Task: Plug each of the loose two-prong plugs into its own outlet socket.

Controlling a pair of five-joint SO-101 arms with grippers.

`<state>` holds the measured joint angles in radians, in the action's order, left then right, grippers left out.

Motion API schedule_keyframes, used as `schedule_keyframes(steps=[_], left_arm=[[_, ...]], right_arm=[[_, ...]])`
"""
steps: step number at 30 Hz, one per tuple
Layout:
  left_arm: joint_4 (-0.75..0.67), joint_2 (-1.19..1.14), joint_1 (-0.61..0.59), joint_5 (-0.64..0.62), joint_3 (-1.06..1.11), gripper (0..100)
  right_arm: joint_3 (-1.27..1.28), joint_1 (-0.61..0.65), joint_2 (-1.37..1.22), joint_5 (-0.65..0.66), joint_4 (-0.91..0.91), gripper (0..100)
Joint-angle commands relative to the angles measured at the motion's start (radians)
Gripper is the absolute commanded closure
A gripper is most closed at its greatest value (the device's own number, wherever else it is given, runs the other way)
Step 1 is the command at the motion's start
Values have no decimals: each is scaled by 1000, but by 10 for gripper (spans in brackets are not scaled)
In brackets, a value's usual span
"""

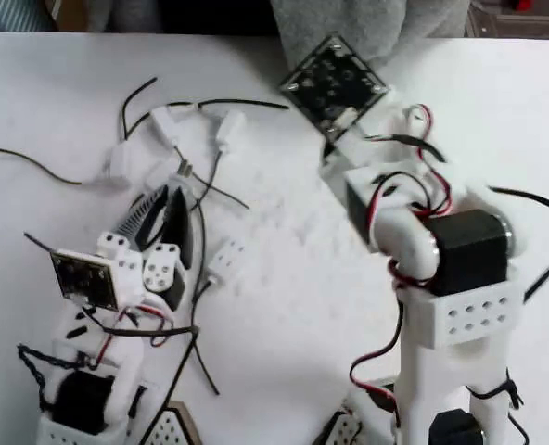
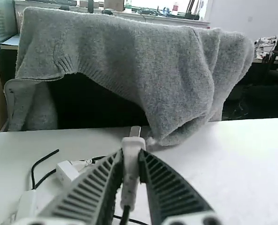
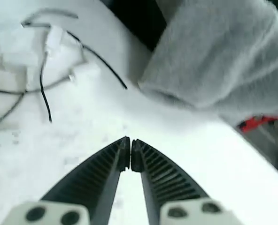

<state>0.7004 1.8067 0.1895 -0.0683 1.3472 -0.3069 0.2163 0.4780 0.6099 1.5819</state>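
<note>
Left hand [image 2: 130, 158] pinches a small white two-prong plug [image 2: 133, 143], prongs leading.
Gripped by its body, seemingly for pushing into a socket among the white corded pieces [image 1: 228, 130] on the white surface [image 1: 293, 278]; right hand [image 3: 130, 154] closed tip to tip, empty.

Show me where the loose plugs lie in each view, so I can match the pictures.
High view: loose plugs with black wires in the picture's upper left, just beyond the left gripper.
Left wrist view: loose plugs on the table beside that gripper, which grips one plug.
Right wrist view: loose plugs far beyond the right gripper, near the table's far edge.
Shared landmark: the grey sweater behind the table's far edge.
</note>
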Motion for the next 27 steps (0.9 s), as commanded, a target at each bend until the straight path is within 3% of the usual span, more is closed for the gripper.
schedule_keyframes(steps=[1, 7, 13, 20, 27], left_arm=[[43, -148, 15, 75, -120, 976], [169, -588, 35, 138, -420, 976], [419, -943, 27, 153, -830, 976], [736, -1391, 28, -5, -1198, 974], [950, -1821, 16, -160, -1536, 975]], right_arm=[[-35, -110, 30, -11, 74, 979], [8, -274, 36, -11, 131, 979], [144, -461, 93, -11, 125, 979], [387, -665, 182, -3, 16, 979], [678, -805, 274, -2, -188, 979]])
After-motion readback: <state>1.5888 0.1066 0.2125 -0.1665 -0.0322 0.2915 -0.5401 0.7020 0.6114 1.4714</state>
